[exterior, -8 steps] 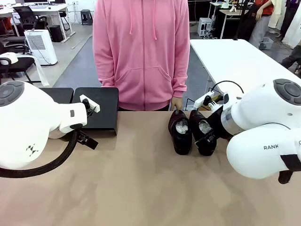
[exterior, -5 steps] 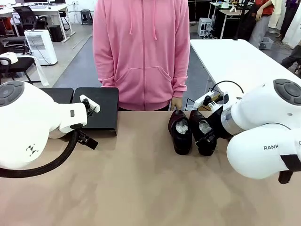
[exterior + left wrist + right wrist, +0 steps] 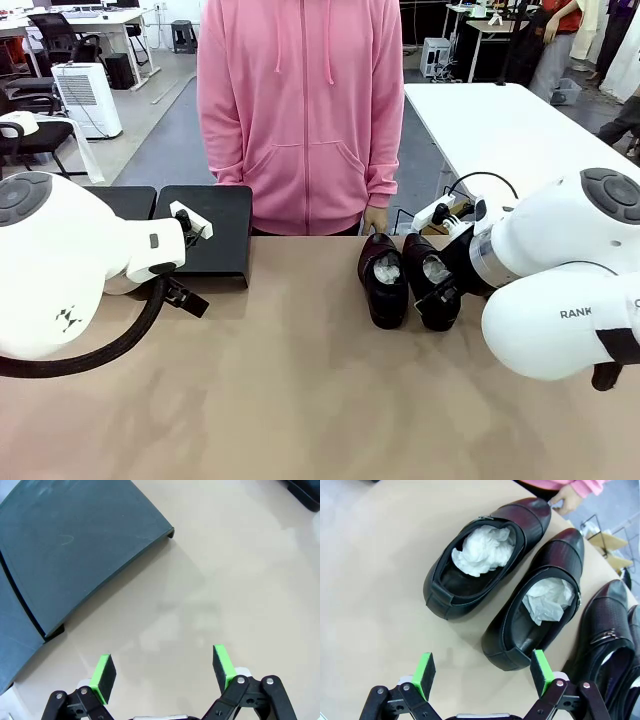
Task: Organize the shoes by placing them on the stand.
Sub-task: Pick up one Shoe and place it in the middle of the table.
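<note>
So: table (image 3: 300, 400) is mostly bare tan top, w/ wide open room in the middle btwn the arms. Stand (image 3: 225, 240) lies flat at far left, no shoe on the part that shows.

All four shoes (image 3: 485, 555) sit far right, well apart from the stand: two side by side, paper-stuffed, toes toward the person's hand (image 3: 565, 495), and two more just beside them at the table rim.

Judging by that, task's at the start and the step is approach for the first pick.

Right gripper (image 3: 482, 666) hovers over the second shoe's heel, jaws apart, empty. Left gripper (image 3: 162, 661) is likewise spread and empty, over bare table by the stand's corner.

Next prob. needs a descent onto that heel. Neighbour shoes are close, so tight clearance. Mind the stand's front edge on delivery.
</note>
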`<action>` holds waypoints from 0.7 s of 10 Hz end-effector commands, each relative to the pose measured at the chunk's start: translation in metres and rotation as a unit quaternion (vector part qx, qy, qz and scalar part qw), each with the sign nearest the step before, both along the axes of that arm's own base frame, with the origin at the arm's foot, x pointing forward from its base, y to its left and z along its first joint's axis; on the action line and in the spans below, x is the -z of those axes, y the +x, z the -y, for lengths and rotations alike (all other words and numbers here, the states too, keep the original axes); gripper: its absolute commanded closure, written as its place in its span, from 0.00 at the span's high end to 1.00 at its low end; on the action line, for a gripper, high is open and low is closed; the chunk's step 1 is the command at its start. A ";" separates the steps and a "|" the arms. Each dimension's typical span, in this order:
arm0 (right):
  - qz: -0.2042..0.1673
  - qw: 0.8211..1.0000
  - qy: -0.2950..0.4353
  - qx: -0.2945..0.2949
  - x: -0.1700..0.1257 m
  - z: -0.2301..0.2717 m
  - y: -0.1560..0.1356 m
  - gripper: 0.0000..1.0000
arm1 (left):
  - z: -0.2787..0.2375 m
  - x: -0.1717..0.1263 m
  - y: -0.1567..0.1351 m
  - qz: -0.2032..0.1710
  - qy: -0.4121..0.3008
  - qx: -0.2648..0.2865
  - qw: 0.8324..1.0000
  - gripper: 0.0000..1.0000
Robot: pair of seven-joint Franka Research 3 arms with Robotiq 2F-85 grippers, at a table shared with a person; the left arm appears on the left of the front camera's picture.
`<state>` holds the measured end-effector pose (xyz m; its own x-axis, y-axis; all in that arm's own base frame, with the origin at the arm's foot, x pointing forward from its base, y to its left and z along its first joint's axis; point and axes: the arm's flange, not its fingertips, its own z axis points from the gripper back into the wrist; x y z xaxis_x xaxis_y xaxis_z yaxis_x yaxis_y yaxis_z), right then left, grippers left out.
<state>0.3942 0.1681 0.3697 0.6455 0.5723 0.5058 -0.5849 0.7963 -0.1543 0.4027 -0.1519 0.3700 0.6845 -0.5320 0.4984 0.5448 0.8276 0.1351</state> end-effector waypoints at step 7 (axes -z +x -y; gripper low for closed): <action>0.012 0.999 0.025 0.031 -0.045 0.034 0.000 1.00 | -0.008 -0.024 -0.002 0.016 -0.003 0.005 1.000 1.00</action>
